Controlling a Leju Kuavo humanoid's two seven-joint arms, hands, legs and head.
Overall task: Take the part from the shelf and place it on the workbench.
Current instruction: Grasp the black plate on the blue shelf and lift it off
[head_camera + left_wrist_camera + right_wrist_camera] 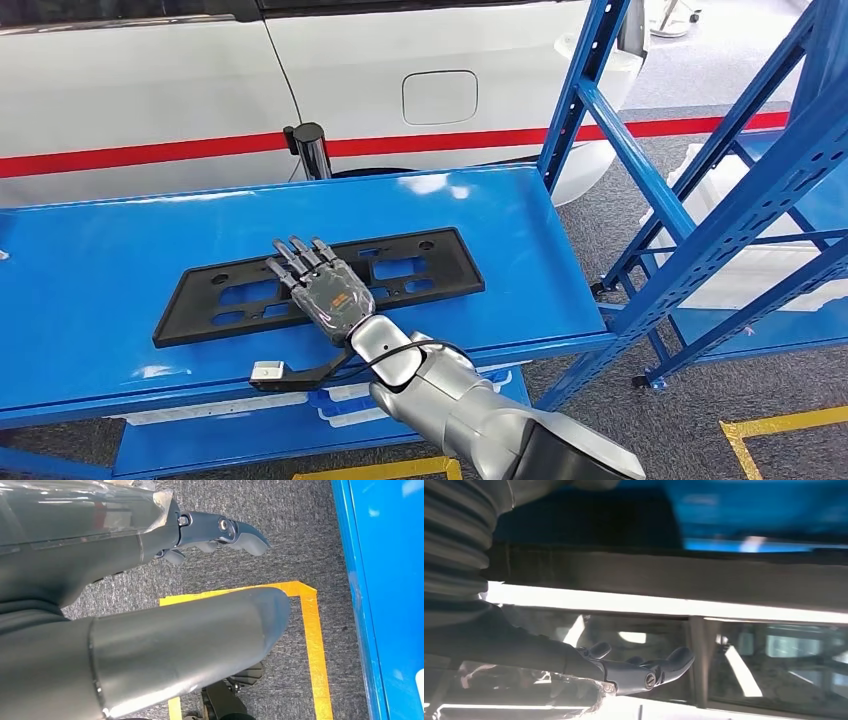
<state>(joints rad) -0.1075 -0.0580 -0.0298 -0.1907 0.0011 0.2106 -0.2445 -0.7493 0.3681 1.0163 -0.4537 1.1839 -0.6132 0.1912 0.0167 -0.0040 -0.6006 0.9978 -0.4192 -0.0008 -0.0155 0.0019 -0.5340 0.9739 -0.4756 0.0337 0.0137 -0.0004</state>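
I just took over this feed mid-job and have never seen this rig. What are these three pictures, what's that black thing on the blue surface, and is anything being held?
This is a humanoid robot with two silver arms ending in many-fingered hands. The head view looks down from high on its body at a blue metal workbench beside a blue steel shelf frame, with a white car with a red stripe behind. A flat black plastic plate-holder part with cut-outs is held up above the bench. The right hand grips it, fingers stretched out over it and thumb on the other side.

The other two pictures come from cameras at each wrist and are turned. The left wrist view shows the left hand hanging over grey carpet with yellow floor tape, holding nothing. The right wrist view is blurred and close to the part.
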